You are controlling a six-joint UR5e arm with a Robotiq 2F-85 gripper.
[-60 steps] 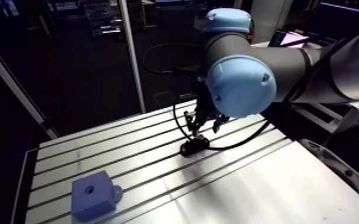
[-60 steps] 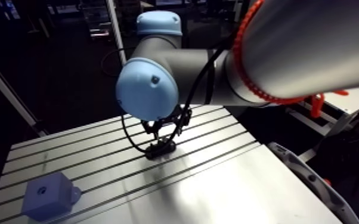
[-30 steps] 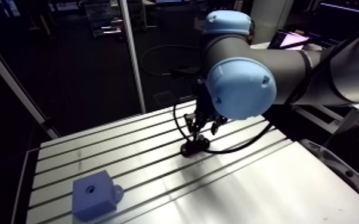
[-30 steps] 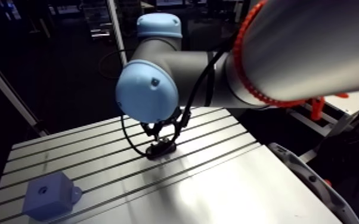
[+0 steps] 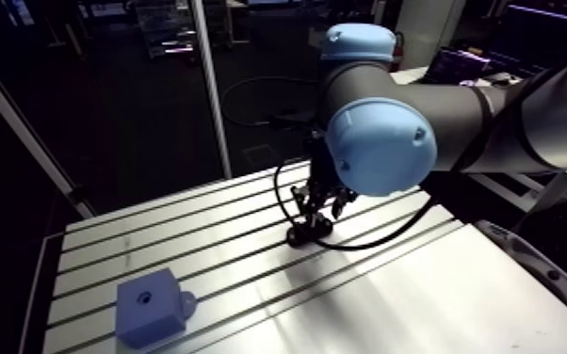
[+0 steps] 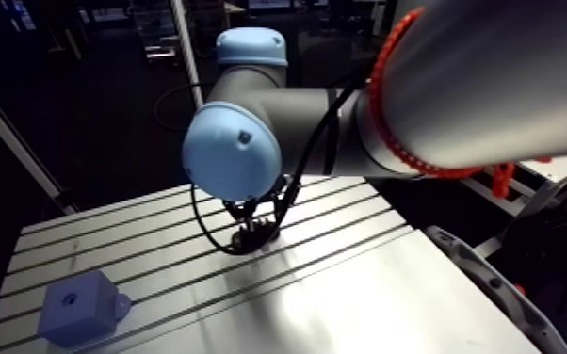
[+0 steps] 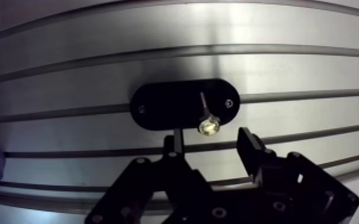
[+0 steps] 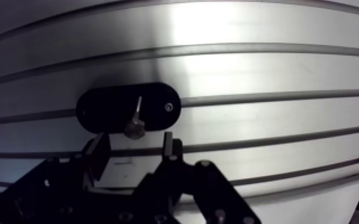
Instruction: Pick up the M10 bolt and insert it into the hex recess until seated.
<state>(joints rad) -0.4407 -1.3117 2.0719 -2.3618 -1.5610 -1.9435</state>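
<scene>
wrist view: shiny slim bolt [image 7: 205, 114] on black oval plate [image 7: 161, 104].

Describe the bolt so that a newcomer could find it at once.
On the slotted aluminium table lies a black oval plate, just ahead of the open pincer. The bolt stands on it: a thin shiny pin with a bright head, unlike the plate's two tiny screws.

Nothing readable is showing anywhere: no text, label, brand, number or sign. The black oval plate [image 7: 158, 107] on the slotted surface [image 7: 277, 30] is carrying only two small screws and the thin shiny bolt. The blue block [image 5: 151, 308], well apart from that plate, is showing a round hole on top and a small tab at its side.
</scene>
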